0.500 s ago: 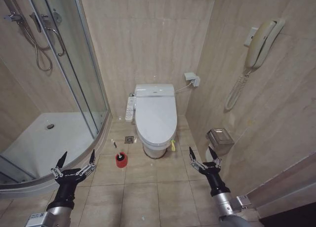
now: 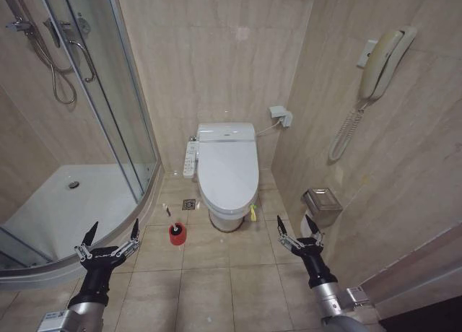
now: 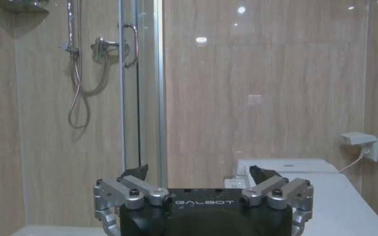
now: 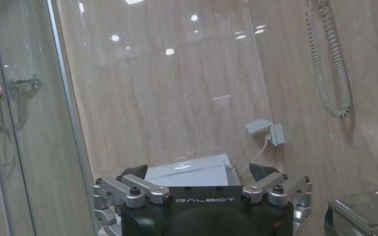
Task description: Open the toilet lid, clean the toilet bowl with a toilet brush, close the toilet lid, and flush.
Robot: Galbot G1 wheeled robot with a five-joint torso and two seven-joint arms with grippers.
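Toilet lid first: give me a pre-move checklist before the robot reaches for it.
1. Glossy white oval plastic toilet lid down, ready to lift: ok, it lies shut over the bowl.
2. Lid's small green-and-yellow tab reachable: ok, it hangs at the front edge on the robot's right, nothing in front of it.
3. Left gripper free: ok, open and empty, well above the floor tiles.
4. Right gripper free: ok, open and empty, short of the toilet.
5. Small black toilet brush in its round red holder upright: ok, standing on the floor left of the toilet.
6. Bowl condition: cannot tell, the lid covers it.
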